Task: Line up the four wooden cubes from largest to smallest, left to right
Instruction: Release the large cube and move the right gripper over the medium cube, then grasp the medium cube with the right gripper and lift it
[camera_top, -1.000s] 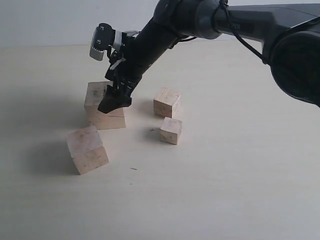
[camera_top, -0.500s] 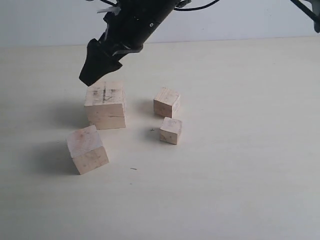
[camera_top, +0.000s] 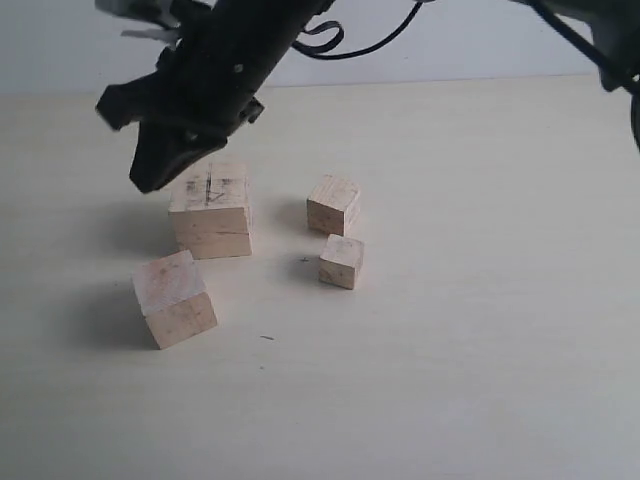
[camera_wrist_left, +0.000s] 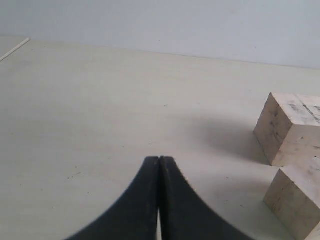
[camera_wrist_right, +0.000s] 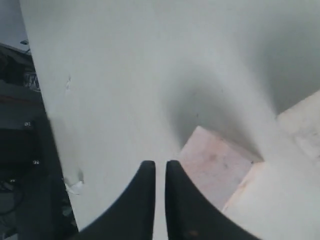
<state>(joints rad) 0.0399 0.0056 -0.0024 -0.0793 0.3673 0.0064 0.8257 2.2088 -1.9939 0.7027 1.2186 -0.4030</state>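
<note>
Four pale wooden cubes sit on the table. The largest cube (camera_top: 210, 208), pencil scribbles on top, is at the left, and the second-largest cube (camera_top: 175, 298) lies in front of it, turned askew. The third cube (camera_top: 333, 204) and the smallest cube (camera_top: 342, 261) stand to the right. My right gripper (camera_top: 146, 178) reaches across and hangs above the table just left of the largest cube, shut and empty. Its wrist view shows the right gripper (camera_wrist_right: 160, 164) over bare table beside the second-largest cube (camera_wrist_right: 215, 162). My left gripper (camera_wrist_left: 160, 159) is shut and empty, left of the largest cube (camera_wrist_left: 287, 127).
The pale table (camera_top: 480, 360) runs back to a grey wall. In the right wrist view the table's edge and dark equipment (camera_wrist_right: 25, 150) beyond it show.
My right gripper has lifted off the largest cube and swung up and to the left of it. None of the cubes has moved.
</note>
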